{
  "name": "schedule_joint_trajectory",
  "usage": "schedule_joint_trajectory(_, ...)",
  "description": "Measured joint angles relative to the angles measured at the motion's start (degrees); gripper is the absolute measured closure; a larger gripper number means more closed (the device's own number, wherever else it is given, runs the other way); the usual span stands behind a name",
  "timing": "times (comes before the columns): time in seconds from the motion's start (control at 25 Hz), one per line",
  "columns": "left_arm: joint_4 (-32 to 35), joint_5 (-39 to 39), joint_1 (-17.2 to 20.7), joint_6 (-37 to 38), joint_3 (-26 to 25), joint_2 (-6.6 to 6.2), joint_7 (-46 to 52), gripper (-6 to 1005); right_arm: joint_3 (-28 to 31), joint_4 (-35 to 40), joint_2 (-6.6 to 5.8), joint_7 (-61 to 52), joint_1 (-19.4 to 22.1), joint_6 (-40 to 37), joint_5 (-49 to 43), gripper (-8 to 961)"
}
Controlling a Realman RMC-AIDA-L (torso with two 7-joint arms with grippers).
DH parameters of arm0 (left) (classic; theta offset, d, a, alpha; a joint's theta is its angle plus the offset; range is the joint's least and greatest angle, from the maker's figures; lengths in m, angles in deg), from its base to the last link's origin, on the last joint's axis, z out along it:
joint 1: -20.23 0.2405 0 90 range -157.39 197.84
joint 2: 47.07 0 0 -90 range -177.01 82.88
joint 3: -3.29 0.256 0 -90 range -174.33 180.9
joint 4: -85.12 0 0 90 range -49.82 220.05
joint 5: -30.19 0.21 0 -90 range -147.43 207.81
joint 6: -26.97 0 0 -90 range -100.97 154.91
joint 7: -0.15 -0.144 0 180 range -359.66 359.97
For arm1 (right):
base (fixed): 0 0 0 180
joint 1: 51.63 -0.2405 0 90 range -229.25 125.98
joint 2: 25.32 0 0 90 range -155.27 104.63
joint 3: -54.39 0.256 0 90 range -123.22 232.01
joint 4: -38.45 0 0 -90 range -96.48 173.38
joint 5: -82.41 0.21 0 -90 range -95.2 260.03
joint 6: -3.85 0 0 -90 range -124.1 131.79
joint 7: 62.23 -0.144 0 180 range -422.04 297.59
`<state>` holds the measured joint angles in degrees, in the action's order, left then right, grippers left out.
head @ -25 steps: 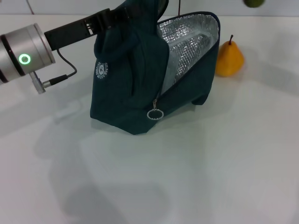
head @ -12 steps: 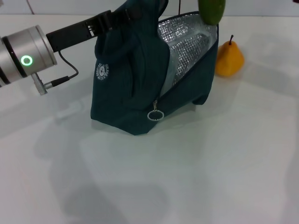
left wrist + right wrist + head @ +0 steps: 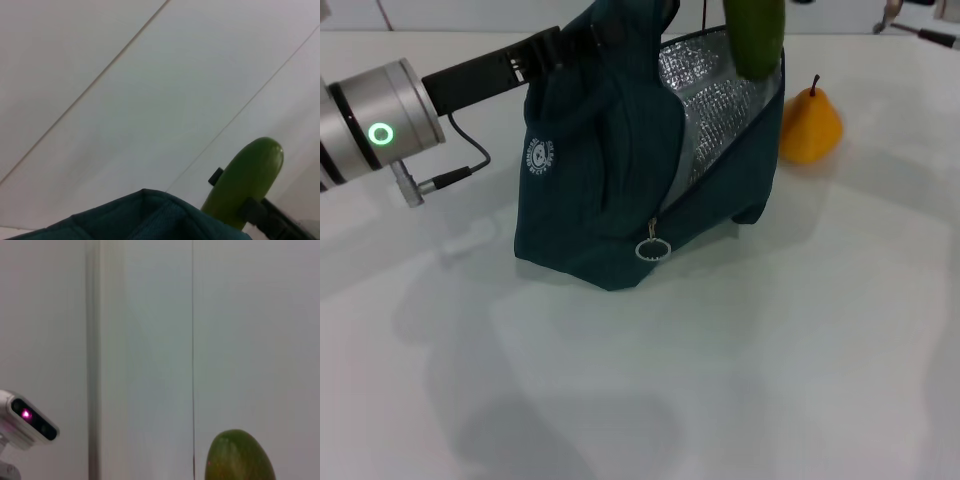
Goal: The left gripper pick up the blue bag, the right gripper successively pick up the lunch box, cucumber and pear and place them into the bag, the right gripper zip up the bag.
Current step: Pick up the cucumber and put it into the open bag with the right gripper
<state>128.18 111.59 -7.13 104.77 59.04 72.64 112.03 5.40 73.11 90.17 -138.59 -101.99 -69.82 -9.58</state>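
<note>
Blue bag (image 3: 620, 190): upright on white table (image 3: 740, 370), mouth open, silver lining showing, zip pull ring (image 3: 651, 248) hanging at front. Left gripper (image 3: 582, 38): at the bag's top edge, holding it up; finger spread cannot be told. Cucumber (image 3: 755, 35): hanging on end over the bag's mouth; right gripper out of view above it. Pear (image 3: 810, 123): on the table just beside the bag.

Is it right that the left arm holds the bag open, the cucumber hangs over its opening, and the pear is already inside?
Not quite. In the head view the pear stands on the table beside the bag, not inside. The cucumber does hang over the opening.
</note>
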Motion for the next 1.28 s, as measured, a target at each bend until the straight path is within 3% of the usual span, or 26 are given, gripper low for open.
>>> schedule_joint_trajectory(0.24, -0.81, -0.65, -0.64, -0.03, -0.03, -0.06, -0.49, 954, -0.24, -3.44, 0.00, 1.70, -0.33, 0.82, -0.14, 356)
schedule_joint_trajectory(0.6, -0.90, -0.71, -0.95, -0.02, -0.04, -0.09, -0.60, 955, -5.20, -5.10, 0.45, 5.01, -0.20, 5.19, 0.00, 351)
schedule_joint_trajectory(0.92, -0.89, -0.74, -0.88, -0.02, -0.03, -0.09, -0.67, 955, -5.68, -8.22, 0.56, 7.38, -2.66, 8.26, 0.83, 347)
schedule_joint_trajectory(1.28, -0.91, -1.31, -0.50, -0.02, -0.11, -0.08, -1.07, 955, -11.72, -8.01, 0.64, 7.34, -2.92, 11.28, 1.16, 342)
